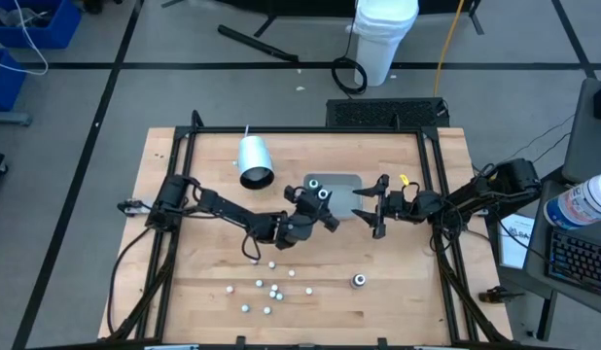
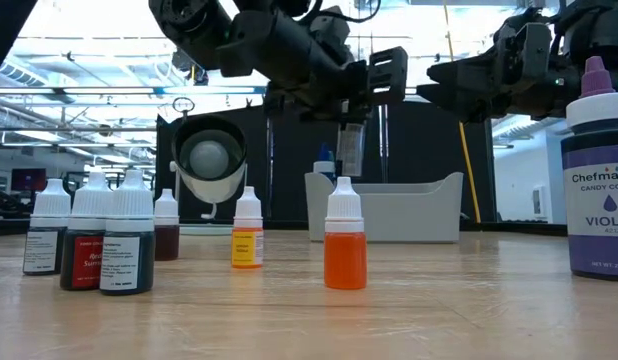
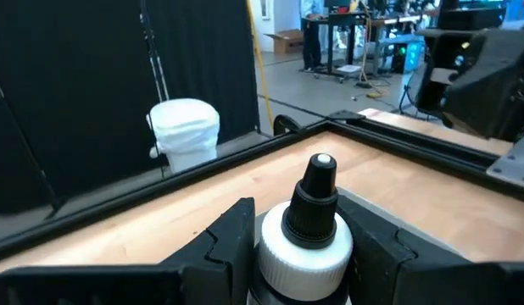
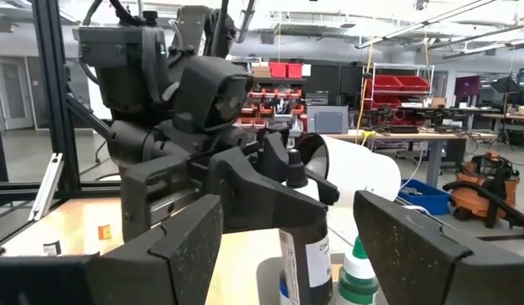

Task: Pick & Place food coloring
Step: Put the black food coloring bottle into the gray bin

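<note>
Above the tray, the left hand grips a food coloring bottle.

Both my arms are dark, near-black, built of chunky angular segments. Left arm has rounded joint housings and black cables trailing off its base. Right arm has looser cable loops bunched near its base. Left tool: two matte black blocky fingers. Right tool: fingers with a speckled, grainy black pad surface. A yellow tag shows near the right wrist.
</note>
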Controlling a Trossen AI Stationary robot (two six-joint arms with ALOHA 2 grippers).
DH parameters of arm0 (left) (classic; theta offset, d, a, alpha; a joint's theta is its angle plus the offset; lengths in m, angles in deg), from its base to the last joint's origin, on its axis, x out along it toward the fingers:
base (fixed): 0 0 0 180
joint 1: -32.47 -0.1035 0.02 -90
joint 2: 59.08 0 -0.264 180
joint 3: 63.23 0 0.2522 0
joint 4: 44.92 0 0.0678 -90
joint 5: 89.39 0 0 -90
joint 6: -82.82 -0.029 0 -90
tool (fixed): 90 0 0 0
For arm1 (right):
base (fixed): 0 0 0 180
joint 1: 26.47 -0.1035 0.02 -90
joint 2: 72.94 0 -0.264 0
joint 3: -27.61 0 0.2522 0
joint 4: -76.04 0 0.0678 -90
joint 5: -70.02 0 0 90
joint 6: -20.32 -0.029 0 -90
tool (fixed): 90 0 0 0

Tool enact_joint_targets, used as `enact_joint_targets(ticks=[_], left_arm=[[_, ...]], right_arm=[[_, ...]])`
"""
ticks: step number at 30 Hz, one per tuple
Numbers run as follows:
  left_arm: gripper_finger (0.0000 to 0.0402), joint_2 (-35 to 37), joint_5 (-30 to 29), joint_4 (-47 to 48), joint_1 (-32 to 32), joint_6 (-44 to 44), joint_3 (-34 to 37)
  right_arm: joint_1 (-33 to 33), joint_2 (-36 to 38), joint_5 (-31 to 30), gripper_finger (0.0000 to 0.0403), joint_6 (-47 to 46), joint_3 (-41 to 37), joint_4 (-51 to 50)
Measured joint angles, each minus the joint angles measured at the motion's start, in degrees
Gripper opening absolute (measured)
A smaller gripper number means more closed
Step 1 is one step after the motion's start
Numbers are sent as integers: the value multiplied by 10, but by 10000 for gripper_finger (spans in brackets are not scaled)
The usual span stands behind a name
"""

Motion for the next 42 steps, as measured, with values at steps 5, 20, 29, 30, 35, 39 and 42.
enact_joint_targets(ticks=[5,20,29,30,35,39,42], left_arm=[[140,0,62,-18,-13,-8,0],[140,-92,9,-148,-3,-24,1],[140,-92,8,-125,-1,-22,0],[140,-92,14,-111,-1,-8,0],[140,-92,32,-80,-9,14,0],[140,-92,48,-76,-15,17,0],[140,-92,47,-55,-17,32,0]], right_arm=[[0,0,0,253,-1,0,0],[0,0,0,253,-13,0,-9],[0,0,0,253,-11,0,-9],[0,0,0,253,-11,0,-9],[0,0,0,253,-11,0,-9],[0,0,0,254,-11,0,-5],[0,0,0,254,-11,0,-5]])
